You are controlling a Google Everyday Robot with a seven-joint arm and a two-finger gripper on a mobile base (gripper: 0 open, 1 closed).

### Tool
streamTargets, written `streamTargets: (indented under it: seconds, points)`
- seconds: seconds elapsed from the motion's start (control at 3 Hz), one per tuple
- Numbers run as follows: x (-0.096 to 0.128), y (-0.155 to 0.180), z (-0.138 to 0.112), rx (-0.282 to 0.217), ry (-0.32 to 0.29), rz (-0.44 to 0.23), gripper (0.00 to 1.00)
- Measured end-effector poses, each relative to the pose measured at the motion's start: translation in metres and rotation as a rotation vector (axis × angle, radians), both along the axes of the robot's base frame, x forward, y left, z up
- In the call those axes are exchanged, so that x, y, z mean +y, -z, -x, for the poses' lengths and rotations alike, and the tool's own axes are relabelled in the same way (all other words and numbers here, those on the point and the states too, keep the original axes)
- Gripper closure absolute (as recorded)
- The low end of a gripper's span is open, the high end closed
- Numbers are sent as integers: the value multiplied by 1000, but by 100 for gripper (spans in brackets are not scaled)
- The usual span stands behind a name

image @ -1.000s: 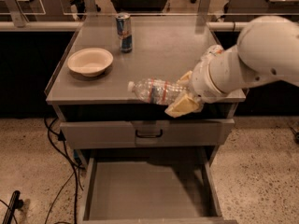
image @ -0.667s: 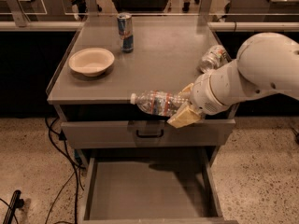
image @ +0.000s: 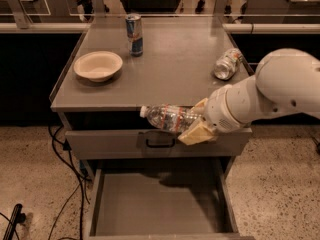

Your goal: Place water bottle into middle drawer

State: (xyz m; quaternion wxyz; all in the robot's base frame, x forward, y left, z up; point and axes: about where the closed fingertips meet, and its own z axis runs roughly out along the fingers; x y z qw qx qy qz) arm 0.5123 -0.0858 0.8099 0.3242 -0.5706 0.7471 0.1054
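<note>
Water bottle [image: 167, 118], clear crinkled plastic with its white cap pointing left, hangs sideways in front of the closed grey drawer front [image: 100, 145], above the open middle drawer [image: 150, 204]. To its right the gripper [image: 197, 120] has its tan fingers [image: 198, 133] closed round the bottle's base end, one above and one below. Since a second ago the bottle has come down from the tabletop edge to just above the black loop handle [image: 160, 139]. On the smooth grey cabinet top [image: 175, 74] sit a round pale bowl [image: 98, 65], a tall blue-and-silver can [image: 134, 34] standing upright, and a short silver can [image: 227, 64] lying tilted at the right.
</note>
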Motion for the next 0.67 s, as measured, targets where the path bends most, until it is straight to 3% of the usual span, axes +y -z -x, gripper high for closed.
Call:
streamTargets:
  seconds: [0.67]
  points:
    - [31, 85, 37, 108, 15, -111, 100]
